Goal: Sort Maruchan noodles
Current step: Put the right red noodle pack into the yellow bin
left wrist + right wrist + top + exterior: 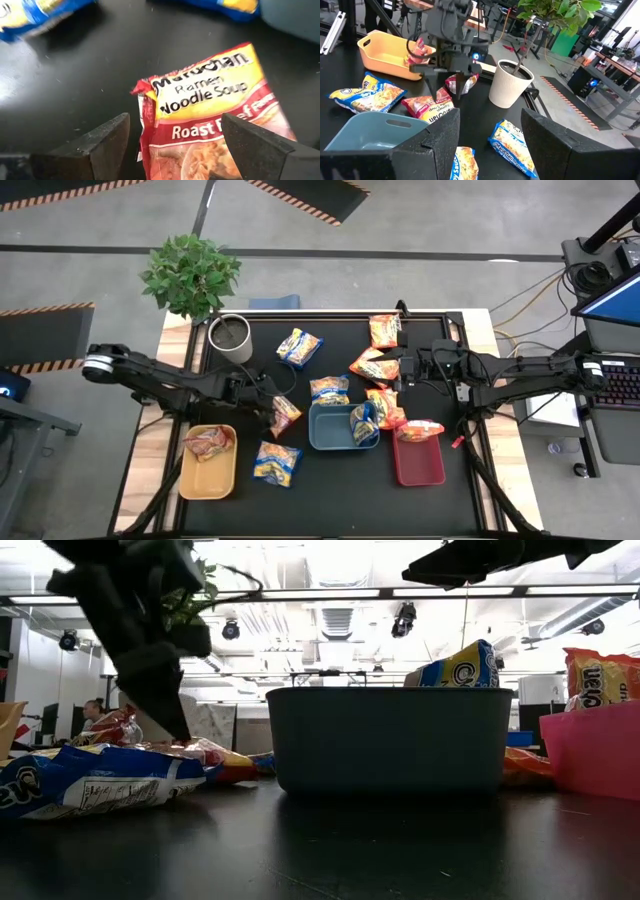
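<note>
The yellow tray at the bench's near left already holds one red packet. Just right of it, the left pincer is spread over another red packet lying flat; it should straddle the crinkled end and close squarely before lifting. Farther right, the right pincer hovers spread above the orange packets.

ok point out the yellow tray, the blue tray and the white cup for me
yellow tray point(222, 478), high view, bare floor near its lower right corner
blue tray point(330, 435), high view, bare floor left of the packet inside
white cup point(231, 336), high view, dark inside of its opening
</note>
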Robot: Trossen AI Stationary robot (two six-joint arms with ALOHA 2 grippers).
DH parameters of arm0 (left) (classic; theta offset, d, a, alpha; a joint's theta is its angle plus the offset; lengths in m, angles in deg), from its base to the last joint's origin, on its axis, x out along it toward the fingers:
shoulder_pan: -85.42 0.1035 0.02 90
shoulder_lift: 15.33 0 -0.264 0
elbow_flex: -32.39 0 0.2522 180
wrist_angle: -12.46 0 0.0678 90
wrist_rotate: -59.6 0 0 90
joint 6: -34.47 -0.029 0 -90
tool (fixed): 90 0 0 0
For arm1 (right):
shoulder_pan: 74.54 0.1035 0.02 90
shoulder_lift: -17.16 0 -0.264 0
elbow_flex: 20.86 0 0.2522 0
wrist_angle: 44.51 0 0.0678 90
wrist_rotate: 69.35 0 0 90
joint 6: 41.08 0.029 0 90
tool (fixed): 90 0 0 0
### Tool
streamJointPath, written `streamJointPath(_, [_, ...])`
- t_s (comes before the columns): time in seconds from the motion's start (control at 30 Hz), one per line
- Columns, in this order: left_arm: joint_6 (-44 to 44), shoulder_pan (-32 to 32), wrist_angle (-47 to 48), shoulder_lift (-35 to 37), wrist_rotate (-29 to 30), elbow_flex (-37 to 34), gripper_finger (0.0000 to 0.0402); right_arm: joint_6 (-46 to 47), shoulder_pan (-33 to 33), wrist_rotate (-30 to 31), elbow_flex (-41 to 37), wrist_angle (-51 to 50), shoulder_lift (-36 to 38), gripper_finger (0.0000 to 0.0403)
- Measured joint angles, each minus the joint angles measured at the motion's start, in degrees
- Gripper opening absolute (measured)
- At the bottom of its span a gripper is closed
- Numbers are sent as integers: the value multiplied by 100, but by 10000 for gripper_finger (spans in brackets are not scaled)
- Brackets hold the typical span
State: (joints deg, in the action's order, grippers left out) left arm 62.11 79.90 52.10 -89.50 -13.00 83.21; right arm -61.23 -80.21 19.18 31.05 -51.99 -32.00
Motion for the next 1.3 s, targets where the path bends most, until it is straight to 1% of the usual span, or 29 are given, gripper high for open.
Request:
streamJointPath(0.23, [358,2,-914,-40,-218,-603,275,0,0,-2,0,0,0,201])
streamJointPath(0.37, [293,0,-1095,-31,-265,-677,243,0,0,-2,0,0,0,201])
streamJointPath(0.5, [69,0,-1119,-35,-343,-650,184,0,0,-2,0,0,0,201])
streamJointPath(0.77, [-393,0,-872,-46,-494,-392,26,2,0,-2,0,0,0,201])
streamJointPath(0.8, [-451,0,-811,-46,-497,-338,13,0,0,-2,0,1,0,201])
streamJointPath(0.83, [-485,0,-753,-46,-499,-284,8,1,0,-2,0,2,0,201])
streamJointPath(0.93, [-714,-27,-484,-55,-502,-41,9,1,0,-2,0,0,0,201])
streamJointPath(1.1, [-1296,-188,307,-52,-437,698,1,0,0,-2,0,1,0,201])
streamJointPath(1.23, [-1671,-410,941,-52,-108,1363,0,0,0,-2,0,1,0,201])
streamJointPath(1.3, [-1722,-462,1177,-50,-41,1596,0,0,1,-2,0,2,0,201])
